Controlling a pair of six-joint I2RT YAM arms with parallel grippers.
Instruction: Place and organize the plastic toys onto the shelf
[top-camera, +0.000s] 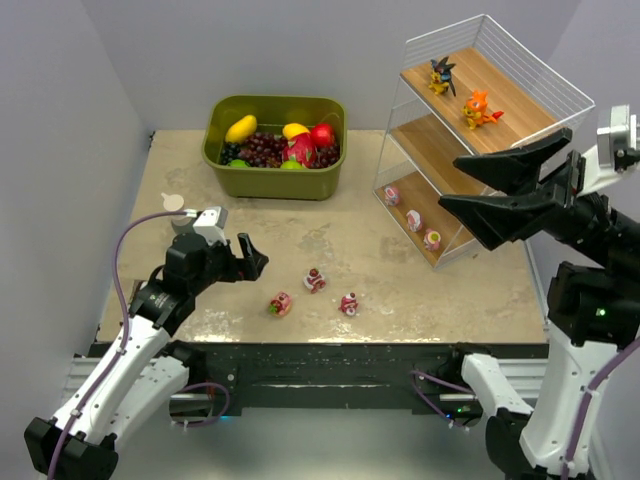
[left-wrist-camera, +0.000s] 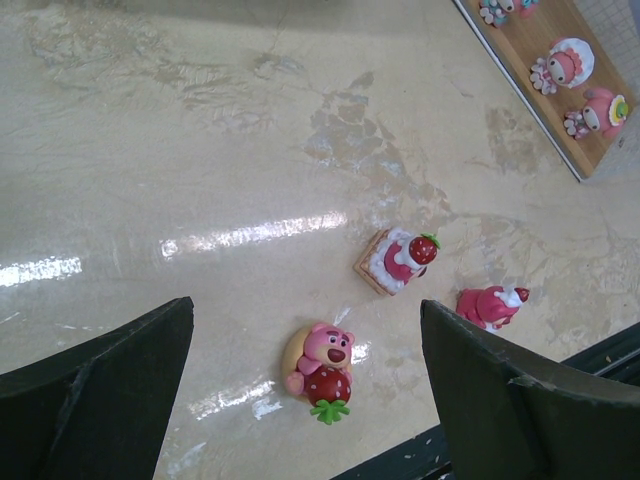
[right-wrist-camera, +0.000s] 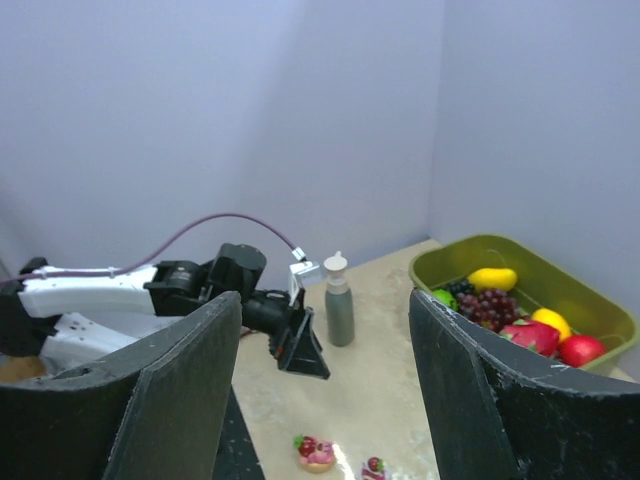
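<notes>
- Near the lower middle of the overhead view, three small plastic toys lie on the beige tabletop (top-camera: 420, 290), close to its front edge. They are a pink bear figurine hugging a red strawberry (left-wrist-camera: 320, 365), a cake-slice figurine topped with a strawberry (left-wrist-camera: 397, 260) and a pink-and-white figurine lying on its side (left-wrist-camera: 490, 305).
- They look like hard, light, glossy moulded plastic — stiff enough for a firm pinch, but likely to skid or tip on the smooth table. The bear's rounded body, taken across its middle, seems the best place to hold.
- The left gripper (top-camera: 252, 260) reaches in from the lower left, low and tilted toward the toys. Its fingers are spread and hold nothing; in the wrist view the bear sits between them, untouched.
- The right gripper (top-camera: 448, 182) is raised at the right of the frame and points left, its jaws wide apart and empty.
- Behind it, at the upper right, stands the tall white wire shelf with three slanted wooden tiers (top-camera: 545, 85). A dark spiky figurine (top-camera: 441, 75) and an orange creature (top-camera: 478, 108) stand on the top tier, and three pink-and-white figurines (top-camera: 414, 220) on the bottom one.
- At the upper centre, an olive-green plastic bin (top-camera: 280, 182) holds fruit.
</notes>
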